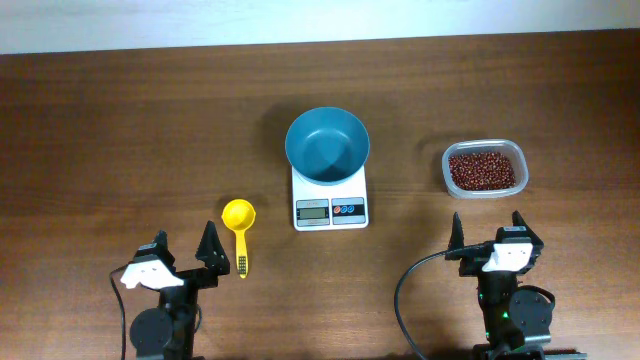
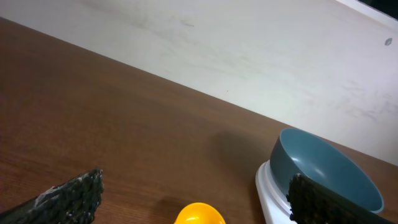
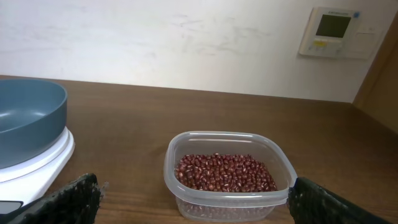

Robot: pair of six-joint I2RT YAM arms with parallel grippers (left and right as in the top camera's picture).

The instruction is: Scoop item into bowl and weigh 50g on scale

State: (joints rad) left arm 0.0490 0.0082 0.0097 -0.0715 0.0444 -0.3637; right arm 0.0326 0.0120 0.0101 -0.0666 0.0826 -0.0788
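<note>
Currently red-brown beans (image 1: 484,168) heaped in clear tub (image 1: 447,160), frame right, just above right hand (image 1: 489,226); teal bowl (image 1: 327,145) on scale (image 1: 331,208), centre. That hand and left hand (image 1: 185,246) gape wide, empty.

Table (image 1: 120,130): dark brown wood with a fine grain, filling nearly the whole overhead view; its far edge meets a pale wall.
Yellow measuring scoop (image 1: 239,216): plastic, lying flat on the table left of centre, mouth up, round cup toward the far edge, handle pointing to the near edge.
Clear plastic container (image 3: 214,211): rounded-rectangular, lidless, upright on the right part of the table, well apart from the scoop.
Wall (image 3: 186,43): off-white, faintly scuffed and smudged.
Wall control panel (image 3: 333,32): cream box with a greenish display, mounted on the wall at right; its lettering is too small to read.
Wood panel (image 3: 382,93): light brown, at the right edge beside the wall.
</note>
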